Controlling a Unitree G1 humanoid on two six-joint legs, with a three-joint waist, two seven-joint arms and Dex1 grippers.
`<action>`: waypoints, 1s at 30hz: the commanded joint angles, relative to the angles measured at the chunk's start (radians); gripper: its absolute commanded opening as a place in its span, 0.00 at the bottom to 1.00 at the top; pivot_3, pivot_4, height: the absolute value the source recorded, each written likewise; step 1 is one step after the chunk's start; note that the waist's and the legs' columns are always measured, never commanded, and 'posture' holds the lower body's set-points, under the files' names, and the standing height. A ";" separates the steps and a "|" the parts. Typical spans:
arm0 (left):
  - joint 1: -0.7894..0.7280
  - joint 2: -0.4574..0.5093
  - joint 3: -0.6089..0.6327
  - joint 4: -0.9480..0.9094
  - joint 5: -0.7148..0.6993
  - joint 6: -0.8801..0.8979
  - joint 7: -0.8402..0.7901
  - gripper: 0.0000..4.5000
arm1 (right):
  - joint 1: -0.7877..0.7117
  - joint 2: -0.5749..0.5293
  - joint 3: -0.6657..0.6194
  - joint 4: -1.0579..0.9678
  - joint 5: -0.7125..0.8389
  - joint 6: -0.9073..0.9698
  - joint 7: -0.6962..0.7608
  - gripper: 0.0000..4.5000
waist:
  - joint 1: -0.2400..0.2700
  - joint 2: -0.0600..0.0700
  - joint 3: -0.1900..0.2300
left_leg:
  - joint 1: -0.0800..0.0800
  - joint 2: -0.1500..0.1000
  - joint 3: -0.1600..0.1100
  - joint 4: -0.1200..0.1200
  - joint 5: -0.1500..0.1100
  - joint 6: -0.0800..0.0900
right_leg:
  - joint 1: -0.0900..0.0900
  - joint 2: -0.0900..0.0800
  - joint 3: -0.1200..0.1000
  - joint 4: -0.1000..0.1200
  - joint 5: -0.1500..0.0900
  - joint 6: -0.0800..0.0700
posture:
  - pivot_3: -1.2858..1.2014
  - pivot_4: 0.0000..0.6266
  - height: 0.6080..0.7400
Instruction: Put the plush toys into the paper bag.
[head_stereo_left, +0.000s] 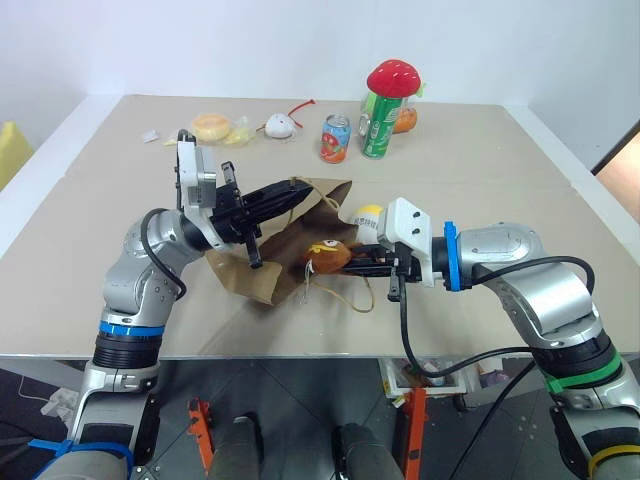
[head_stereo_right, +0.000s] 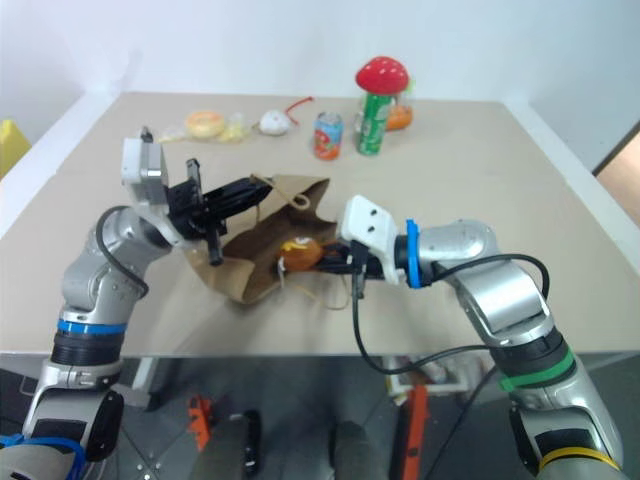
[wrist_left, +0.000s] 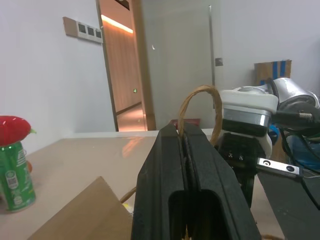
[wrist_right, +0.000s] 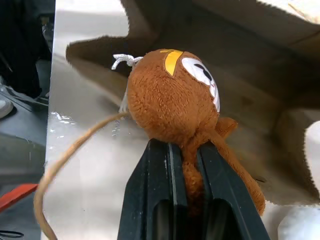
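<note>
Left tool lifts the bag by its handle while right tool holds the bear at its mouth.

A plain indoor test room, lab-like: bare white walls, a wide beige tabletop across the frame's middle, and a wooden doorway at upper left of the left wrist view.

I see matt brown kraft paper bag, fuzzy brown plush toy, twisted paper-cord handle, glossy cans.
</note>
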 joint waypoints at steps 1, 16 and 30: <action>-0.020 -0.001 0.012 -0.035 -0.003 -0.020 -0.005 0.00 | -0.094 0.060 0.030 0.053 -0.062 -0.062 -0.034 0.00 | -0.001 0.000 0.000 | 0.000 0.000 0.000 0.000 0.000 0.000 | 0.000 0.000 0.000 0.000 0.000 0.000 | 0.52 0.24 1.00; -0.018 -0.007 0.009 -0.025 -0.001 -0.027 -0.019 0.00 | -0.172 0.145 -0.155 0.119 0.095 -0.023 -0.069 0.00 | 0.001 0.000 0.000 | 0.000 0.001 0.000 0.000 0.000 0.000 | 0.000 0.001 -0.001 0.000 0.001 0.000 | 0.52 0.24 1.00; -0.017 -0.013 0.019 -0.023 -0.004 -0.026 -0.019 0.00 | -0.127 0.153 -0.093 0.107 0.066 -0.015 -0.077 0.00 | 0.001 0.000 0.000 | 0.000 0.001 0.000 0.000 0.000 0.000 | 0.000 0.001 -0.001 0.000 0.001 0.000 | 0.52 0.24 1.00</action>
